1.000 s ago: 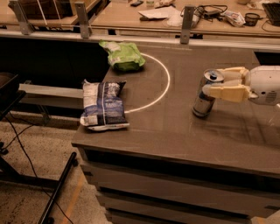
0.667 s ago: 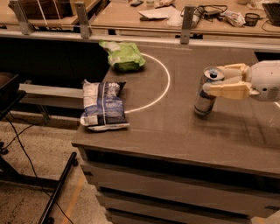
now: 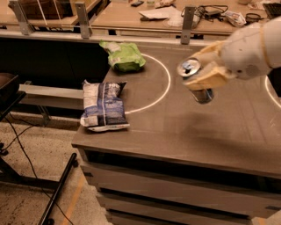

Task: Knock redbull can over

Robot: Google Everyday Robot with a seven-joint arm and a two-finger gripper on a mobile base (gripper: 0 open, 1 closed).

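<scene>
Redbull can (image 3: 190,67) is held in the air above the right side of the dark table (image 3: 175,136), and it is not standing straight. We see it leaning, with its silver top tipped to the left and toward us. Its dark bottom end points down and to the right. The bottom does not touch the table.

We see the gripper (image 3: 196,73) come in from the right, at the end of a big white arm (image 3: 250,46). Its two cream fingers (image 3: 207,80) are closed on the can, one on the far side and one on the near side, with the can squeezed between them.

A thin white circle line (image 3: 165,83) is painted on the table, and the can is just to the right of it. A green bag (image 3: 124,59) lies at the far left of the table, on the edge of the circle. A blue-and-white chip bag (image 3: 104,107) lies flat near the left edge, well apart from the can.

Far behind, we see another table (image 3: 131,17) with papers and black cables (image 3: 210,11) on it.
</scene>
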